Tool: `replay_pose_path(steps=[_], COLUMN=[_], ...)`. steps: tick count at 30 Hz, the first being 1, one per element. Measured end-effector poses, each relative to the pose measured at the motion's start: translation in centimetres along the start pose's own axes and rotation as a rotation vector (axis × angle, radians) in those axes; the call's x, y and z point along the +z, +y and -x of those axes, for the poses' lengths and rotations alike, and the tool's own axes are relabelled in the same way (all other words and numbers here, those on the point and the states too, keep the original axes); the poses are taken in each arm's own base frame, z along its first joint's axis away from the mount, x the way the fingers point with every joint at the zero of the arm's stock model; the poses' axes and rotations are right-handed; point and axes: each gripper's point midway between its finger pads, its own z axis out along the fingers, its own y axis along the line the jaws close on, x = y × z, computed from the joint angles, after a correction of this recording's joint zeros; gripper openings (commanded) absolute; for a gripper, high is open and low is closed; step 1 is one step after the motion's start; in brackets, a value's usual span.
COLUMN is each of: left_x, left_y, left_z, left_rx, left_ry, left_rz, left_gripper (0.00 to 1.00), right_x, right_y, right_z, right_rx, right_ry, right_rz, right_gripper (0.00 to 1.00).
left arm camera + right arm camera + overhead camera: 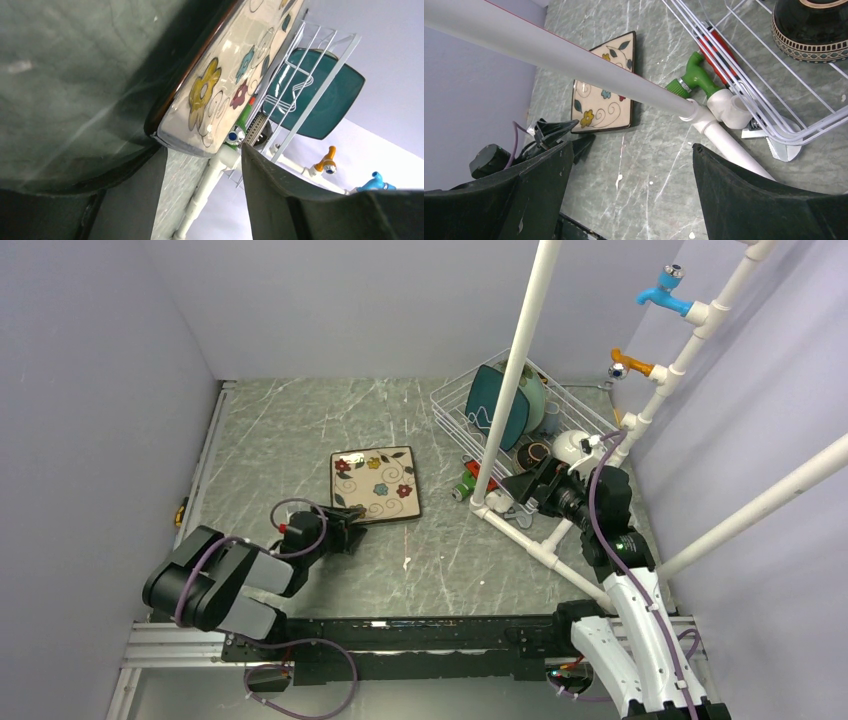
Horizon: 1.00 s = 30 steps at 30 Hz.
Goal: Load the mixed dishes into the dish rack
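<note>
The flower plate (375,483) lies flat on the table (280,430), out in the middle, well apart from the rack (455,405). The left gripper (347,527) is low on the table at the plate's near left corner. In the left wrist view its jaws are open, and the corner of the flower plate (220,95) sits right at the gap of the left gripper (200,155). I cannot tell if a finger touches the plate. It has no hold on the plate.

The rack stands at the far right of the table. A teal plate (497,405) stands up on its edge inside, and a green plate (536,395) stands just behind it. A brown bowl (533,452) sits in the near part of the rack. A white dish (572,445) is just to the right of it; I cannot tell if it is a bowl or a mug.

The right gripper (522,485) is at the near edge of the rack, beside a white pipe (515,370). In the right wrist view the right gripper (632,147) is wide open with nothing in it. That view looks down past the pipe (574,65) to the flower plate (604,110) and the left gripper (559,132) at its corner. A green tap (694,75) and a red thing (719,47) lie by the rack (774,105), and the brown bowl (811,30) is inside it
</note>
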Motion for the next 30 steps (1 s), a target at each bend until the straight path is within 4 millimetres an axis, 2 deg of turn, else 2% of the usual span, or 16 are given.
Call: replay_pose_path(steps=[3,8,14,19,23,30], left_x=[0.4,1.5,2.4,2.8,2.6,1.9], left_y=[0.1,-0.1,-0.4,-0.1,-0.3,-1.2], left_z=[-0.4,0.2,1.2,2.0,2.2,2.1], left_rx=[-0.032,-0.104,-0.133,-0.148,-0.148,-0.162], left_ry=[-0.029,-0.104,-0.193,-0.238,-0.256,-0.236], left_rz=[0.010,-0.024,-0.072,-0.087,-0.127,-0.224], left_gripper=[0.52,0.47,0.35,0.14,0.02,0.00], right_x=[0.0,0.0,-0.1,-0.2,-0.2,-0.3], right_y=[0.1,0.2,0.2,0.4,0.4,0.4], right_z=[0.0,-0.1,0.0,0.1,0.1,0.0], right_rx=[0.000,-0.001,-0.005,-0.010,-0.010,-0.013], right_ry=[0.002,0.003,0.003,-0.002,-0.001,0.000], right_rz=[0.006,0.010,0.010,0.014,0.017,0.015], right_gripper=[0.90,0.90,0.90,0.90,0.90,0.90])
